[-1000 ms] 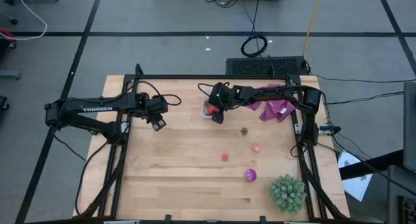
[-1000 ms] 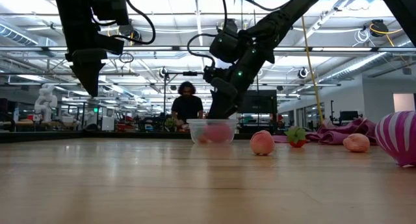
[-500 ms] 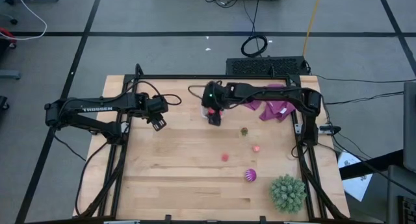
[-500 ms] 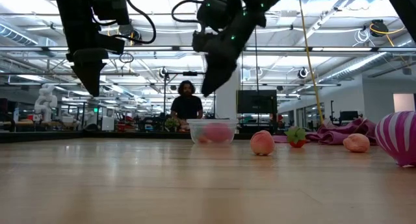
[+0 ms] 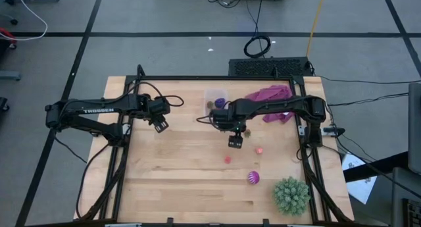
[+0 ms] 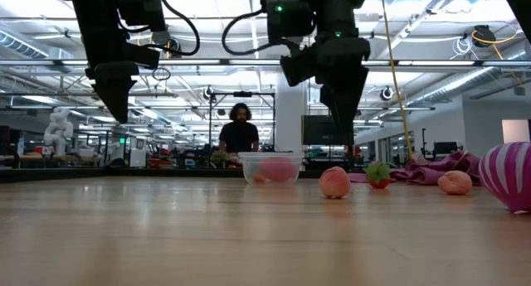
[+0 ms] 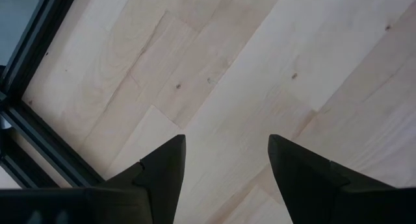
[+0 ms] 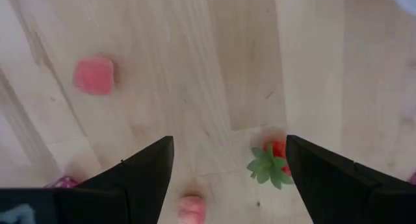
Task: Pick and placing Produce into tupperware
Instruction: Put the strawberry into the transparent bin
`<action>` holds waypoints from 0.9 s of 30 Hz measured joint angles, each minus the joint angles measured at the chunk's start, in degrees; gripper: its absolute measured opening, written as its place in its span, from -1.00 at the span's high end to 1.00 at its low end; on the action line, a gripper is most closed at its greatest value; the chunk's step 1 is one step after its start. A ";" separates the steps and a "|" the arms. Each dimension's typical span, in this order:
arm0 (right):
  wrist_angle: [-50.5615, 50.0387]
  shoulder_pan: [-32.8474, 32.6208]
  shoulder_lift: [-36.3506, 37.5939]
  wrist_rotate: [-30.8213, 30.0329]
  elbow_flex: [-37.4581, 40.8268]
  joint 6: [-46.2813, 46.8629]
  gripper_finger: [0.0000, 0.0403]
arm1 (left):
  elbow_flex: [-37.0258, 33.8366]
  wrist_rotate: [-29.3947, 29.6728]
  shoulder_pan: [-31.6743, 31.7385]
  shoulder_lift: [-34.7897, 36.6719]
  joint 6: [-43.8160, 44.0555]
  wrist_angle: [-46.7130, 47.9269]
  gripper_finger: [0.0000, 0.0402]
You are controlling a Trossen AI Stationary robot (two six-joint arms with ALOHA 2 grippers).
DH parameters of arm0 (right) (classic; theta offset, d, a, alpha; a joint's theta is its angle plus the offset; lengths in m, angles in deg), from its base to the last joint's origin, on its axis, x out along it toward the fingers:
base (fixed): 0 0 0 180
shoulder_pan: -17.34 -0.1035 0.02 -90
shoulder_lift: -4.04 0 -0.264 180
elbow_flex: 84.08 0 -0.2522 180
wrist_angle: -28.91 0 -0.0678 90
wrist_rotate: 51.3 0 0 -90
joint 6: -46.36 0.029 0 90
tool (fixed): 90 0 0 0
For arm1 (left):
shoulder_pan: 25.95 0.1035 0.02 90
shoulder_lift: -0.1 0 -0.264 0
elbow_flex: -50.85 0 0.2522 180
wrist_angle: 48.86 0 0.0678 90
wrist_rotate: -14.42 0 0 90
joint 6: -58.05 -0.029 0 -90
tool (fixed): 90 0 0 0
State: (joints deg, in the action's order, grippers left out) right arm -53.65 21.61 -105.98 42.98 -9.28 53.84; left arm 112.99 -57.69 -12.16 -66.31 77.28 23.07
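At nine o'clock on the pale wooden desk [image 5: 177, 181], the left gripper [image 5: 160, 126] hangs above bare boards near the black frame rail, its jaws parted around nothing; its wrist view shows only wood grain between the two dark fingers [image 7: 162, 169]. Beyond the desk in the low view lies a wide hall with ceiling lights and benches, where a person [image 6: 239, 133] sits behind the far edge. Grey floor with black tape lines and loose cables surrounds the desk from above.

Towards twelve o'clock on the desk stands the tupperware [image 5: 215, 99], clear and small, with a blue-purple piece [image 5: 221, 102] and a brownish piece [image 5: 210, 104] inside it; in the low view a pink shape shows through its wall [image 6: 271, 167].

Just right of centre, the right gripper [image 5: 235, 142] hovers above the desk with its jaws spread wide and empty, the tupperware well apart from it at eleven o'clock. Through its wrist view a red piece with green leaves [image 8: 270, 160] lies just beside one finger, a red-pink piece [image 8: 94, 75] lies farther off, and a pink piece [image 8: 190, 208] sits between the fingers on the wood. From above, the red-pink piece [image 5: 227, 158] is at six o'clock from the gripper, the pink piece [image 5: 260, 150] at four o'clock, and the striped magenta ball [image 5: 253, 177] beyond them.

A purple cloth [image 5: 273, 102] lies at one o'clock, and a green spiky ball [image 5: 291, 195] at five o'clock.
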 joint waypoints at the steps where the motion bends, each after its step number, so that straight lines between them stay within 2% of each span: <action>1: 0.35 -0.10 0.00 0.00 0.75 0.00 -0.42 | 0.00 0.00 0.00 0.00 0.00 0.03 -0.12; 14: 2.56 2.87 0.00 -0.21 11.61 0.64 -0.42 | 0.00 0.02 0.00 0.00 0.09 0.03 -0.12; 27: 3.46 6.74 0.00 -1.53 12.96 -0.11 -0.42 | 0.00 0.00 0.00 0.00 0.42 0.03 -0.12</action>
State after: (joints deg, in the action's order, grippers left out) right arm -50.19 28.34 -105.98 41.45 3.68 53.74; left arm 112.99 -57.69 -12.16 -66.31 77.69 23.11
